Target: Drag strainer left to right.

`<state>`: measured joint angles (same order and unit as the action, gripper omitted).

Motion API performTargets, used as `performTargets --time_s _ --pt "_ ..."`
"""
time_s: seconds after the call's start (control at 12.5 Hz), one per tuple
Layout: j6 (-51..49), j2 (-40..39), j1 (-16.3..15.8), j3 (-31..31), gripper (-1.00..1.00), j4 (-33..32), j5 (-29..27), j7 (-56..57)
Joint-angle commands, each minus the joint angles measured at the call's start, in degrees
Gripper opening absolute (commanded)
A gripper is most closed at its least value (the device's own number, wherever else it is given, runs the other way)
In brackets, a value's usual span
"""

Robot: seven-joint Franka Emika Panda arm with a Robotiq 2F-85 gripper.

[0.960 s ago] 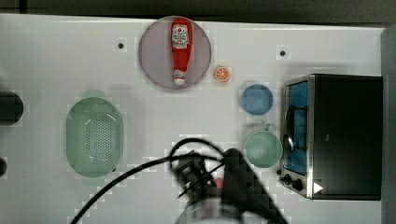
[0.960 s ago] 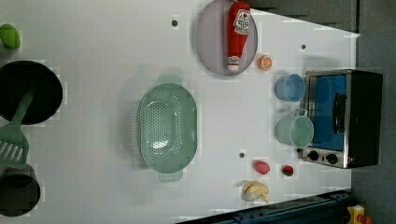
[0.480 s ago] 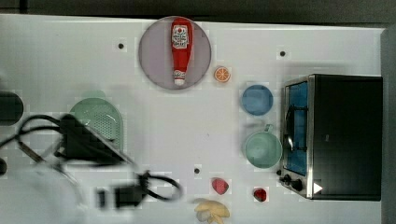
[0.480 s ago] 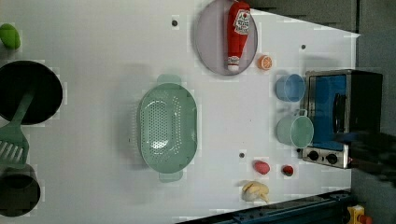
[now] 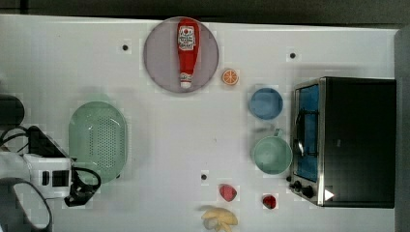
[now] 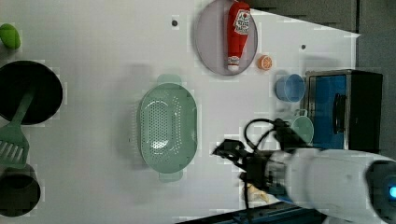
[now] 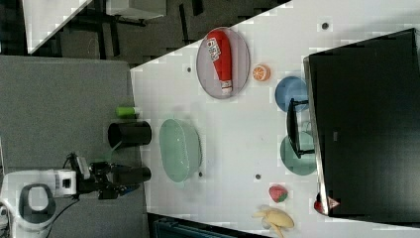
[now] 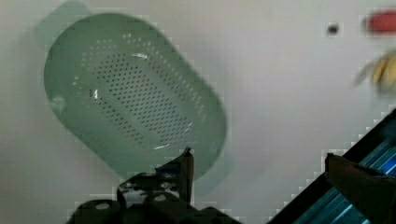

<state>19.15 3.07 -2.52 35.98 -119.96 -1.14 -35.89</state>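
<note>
None of the dragging looks done yet: the strainer (image 5: pixel 98 141) sits untouched on the white table (image 5: pixel 159 145), well apart from the toaster oven (image 5: pixel 345 141), out toward the top view's left. The whole pull across toward the oven remains, by my reading. Seen from the wrist, the gripper (image 8: pixel 259 161) hangs above the table with its jaws spread wide and nothing between them, just off the strainer's near rim. The arm (image 5: pixel 29 176) reaches in beside the strainer, on its side away from the oven.
</note>
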Motion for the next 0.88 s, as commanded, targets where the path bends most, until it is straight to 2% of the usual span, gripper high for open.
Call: performTargets --time_s 0.08,0.48,0.88 --pt "11.35 -3.06 1.38 0.0 1.0 -3.53 1.58 -23.44" --pt "31.08 -15.83 1.33 0.17 1.0 -9.4 3.45 -39.14" --pt "39.71 -26.39 0.87 -1.37 1.0 -9.43 10.5 -48.2"
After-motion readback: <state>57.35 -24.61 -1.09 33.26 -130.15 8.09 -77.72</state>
